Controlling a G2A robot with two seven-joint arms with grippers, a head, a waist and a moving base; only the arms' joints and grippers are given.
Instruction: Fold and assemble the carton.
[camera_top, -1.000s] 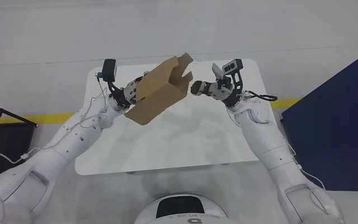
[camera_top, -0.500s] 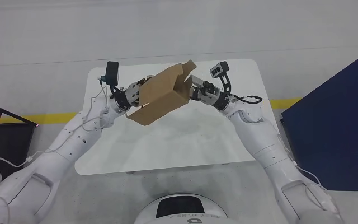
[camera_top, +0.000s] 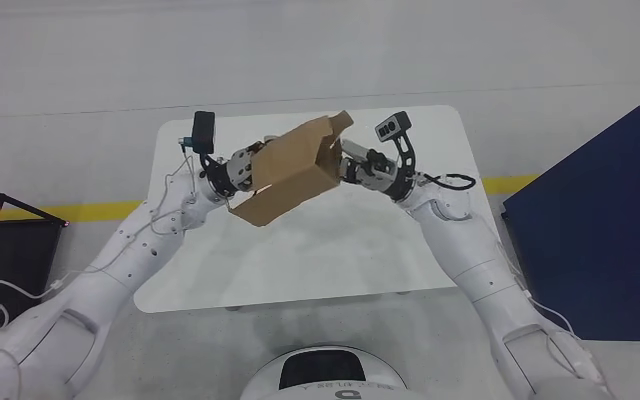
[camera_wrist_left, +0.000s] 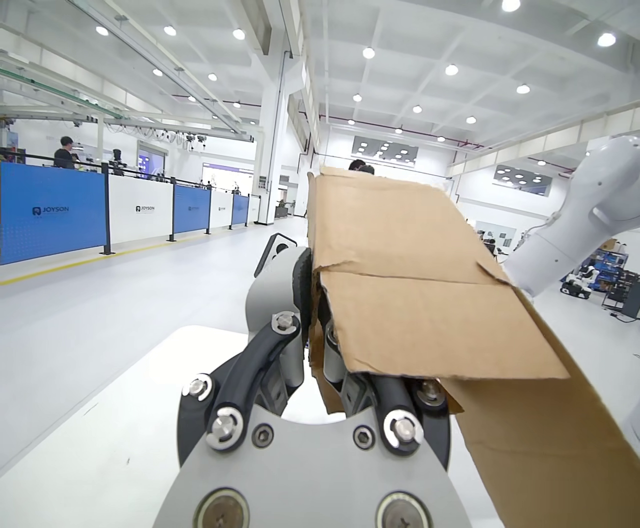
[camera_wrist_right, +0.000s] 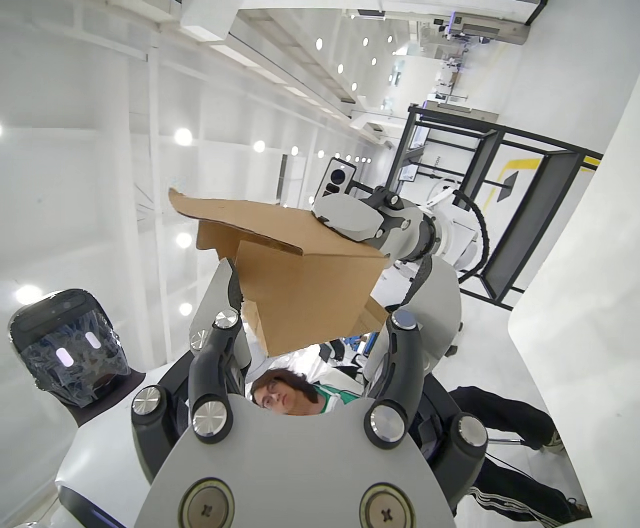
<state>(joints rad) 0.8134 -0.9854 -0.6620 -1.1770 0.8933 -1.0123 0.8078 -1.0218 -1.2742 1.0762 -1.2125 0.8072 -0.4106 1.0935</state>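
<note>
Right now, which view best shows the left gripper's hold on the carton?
The left wrist view: the left gripper pinches a carton wall edge close up. The top view shows it at the carton's end; the right wrist view shows it from afar, at the carton's far edge.

A short logo with lettering is printed on the blue and white barrier panels (camera_wrist_left: 50, 212).

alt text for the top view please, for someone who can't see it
A brown carton is held tilted above a white table between two white robot arms. The left gripper clamps one end, and the right gripper sits at the opposite end, where the flaps are open.
</note>
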